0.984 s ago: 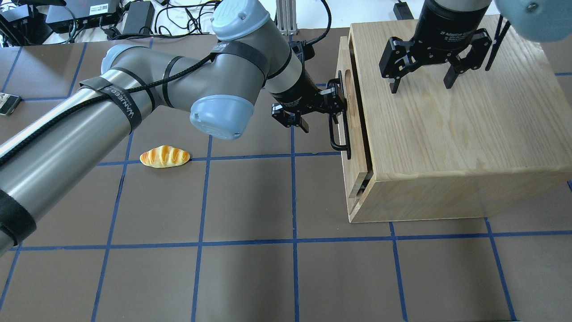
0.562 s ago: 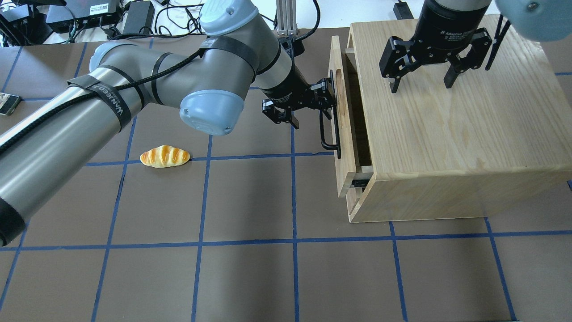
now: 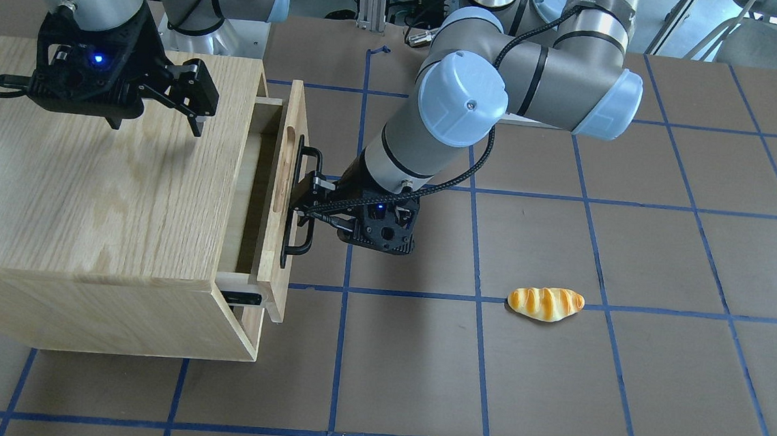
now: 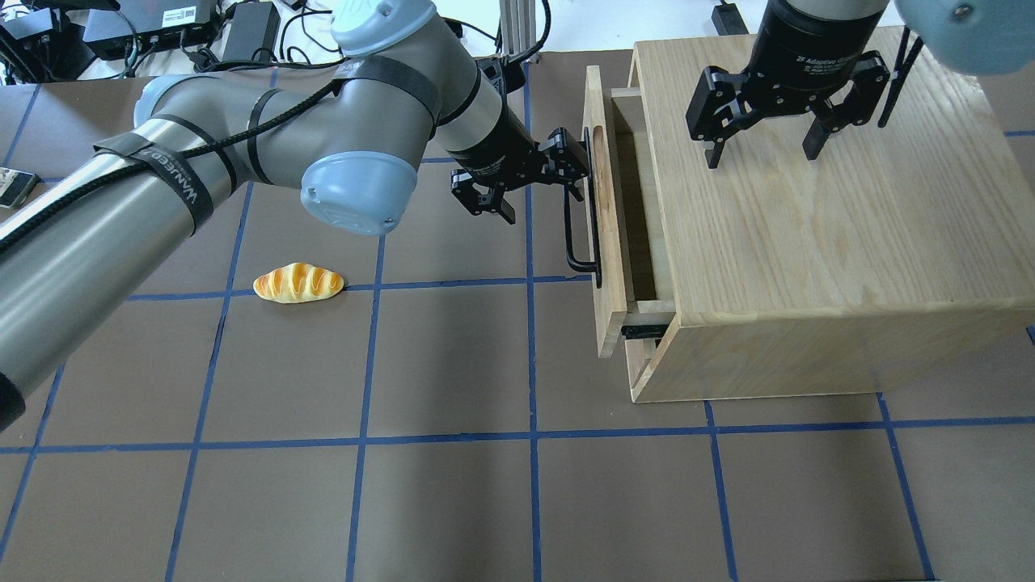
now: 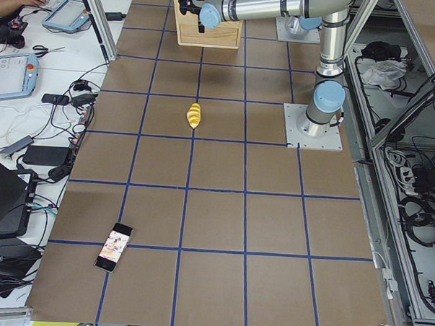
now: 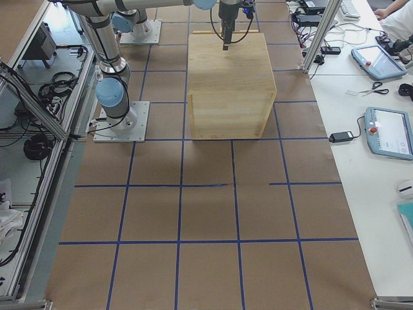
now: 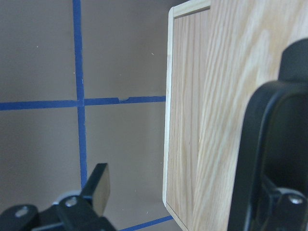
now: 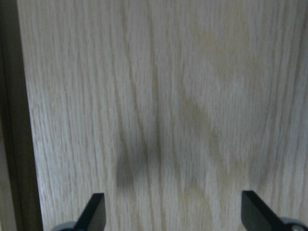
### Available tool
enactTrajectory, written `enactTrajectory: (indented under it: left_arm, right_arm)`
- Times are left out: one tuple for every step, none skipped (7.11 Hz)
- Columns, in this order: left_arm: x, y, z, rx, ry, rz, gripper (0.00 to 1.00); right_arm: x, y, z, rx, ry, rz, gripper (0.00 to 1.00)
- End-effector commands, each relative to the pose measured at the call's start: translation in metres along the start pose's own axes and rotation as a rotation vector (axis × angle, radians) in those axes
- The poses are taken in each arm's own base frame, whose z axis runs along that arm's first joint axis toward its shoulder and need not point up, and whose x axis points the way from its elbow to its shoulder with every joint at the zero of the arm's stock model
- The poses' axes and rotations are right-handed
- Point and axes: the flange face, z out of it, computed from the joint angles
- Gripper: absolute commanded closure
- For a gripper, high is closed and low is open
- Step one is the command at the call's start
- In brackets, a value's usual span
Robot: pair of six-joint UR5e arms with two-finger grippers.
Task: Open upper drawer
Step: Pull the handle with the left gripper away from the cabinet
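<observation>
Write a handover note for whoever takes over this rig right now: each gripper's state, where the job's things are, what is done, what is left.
Left gripper: jaws open, one finger hooked behind the long black metal bar handle.
Right gripper: jaws open, empty, above the top of the big oak cabinet.
Wide, shallow light-oak upper drawer: partly out of the cabinet, a gap showing behind its front panel.
Done: handle hooked, drawer partly open.
Left: likely pull it further out, then free the handle.
</observation>
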Motion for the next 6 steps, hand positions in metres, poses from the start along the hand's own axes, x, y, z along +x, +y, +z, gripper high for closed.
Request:
enactTrajectory:
  left_arm:
    - [-0.024, -0.008, -0.001, -0.001, -0.004, -0.012, 0.02]
    - [-0.036, -0.015, -0.009, 0.010, -0.002, -0.035, 0.00]
    - [-0.044, -0.016, -0.018, 0.004, -0.004, -0.053, 0.00]
    - [-0.050, -0.013, -0.026, -0.017, -0.011, -0.043, 0.00]
    - [-0.057, -0.009, -0.039, -0.033, -0.015, -0.029, 0.00]
    - [-0.068, -0.009, -0.052, -0.037, -0.019, -0.021, 0.00]
  right_arm:
    - [0.000, 0.000, 0.000, 0.000, 0.000, 0.000, 0.00]
    - [0.000, 0.000, 0.000, 0.000, 0.000, 0.000, 0.00]
    - [0.000, 0.000, 0.000, 0.000, 0.000, 0.000, 0.00]
    - [0.000, 0.000, 0.000, 0.000, 0.000, 0.000, 0.00]
    - [0.000, 0.000, 0.000, -0.002, 0.000, 0.000, 0.00]
    - [0.000, 0.001, -0.001, 0.002, 0.000, 0.000, 0.00]
